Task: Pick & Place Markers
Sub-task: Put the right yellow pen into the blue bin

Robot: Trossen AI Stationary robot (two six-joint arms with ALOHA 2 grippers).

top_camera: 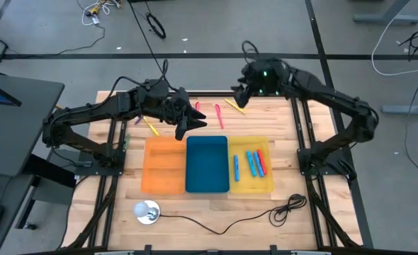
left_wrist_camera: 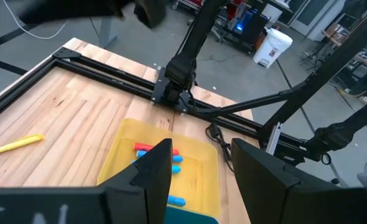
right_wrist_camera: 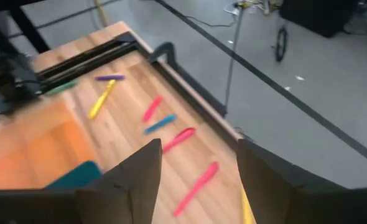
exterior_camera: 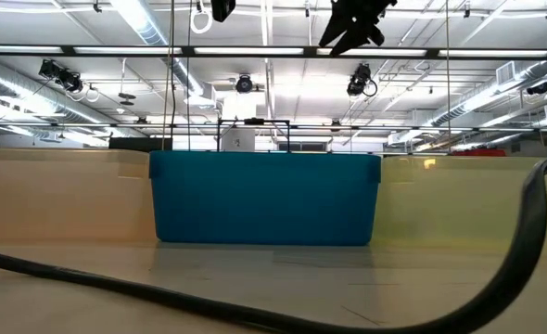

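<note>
Several markers lie flat on the far part of the wooden table: a yellow marker (top_camera: 150, 126), a purple one (top_camera: 138, 120), pink ones (top_camera: 218, 113) and a yellow one (top_camera: 234, 105). In the right wrist view they show as purple (right_wrist_camera: 109, 78), yellow (right_wrist_camera: 101, 99), blue (right_wrist_camera: 160, 123) and pink (right_wrist_camera: 196, 180). Blue markers (top_camera: 252, 161) and a red one (top_camera: 260, 161) lie in the yellow tray (top_camera: 267, 188). My left gripper (top_camera: 188, 125) hangs open and empty above the blue tray's far edge. My right gripper (top_camera: 239, 93) hangs open and empty over the far markers.
An orange tray (top_camera: 163, 166), a blue tray (top_camera: 207, 164) and the yellow tray stand side by side mid-table. A black cable (top_camera: 251, 216) and a white round object (top_camera: 147, 211) lie near the near edge. Black frame rails (top_camera: 297, 134) border the table.
</note>
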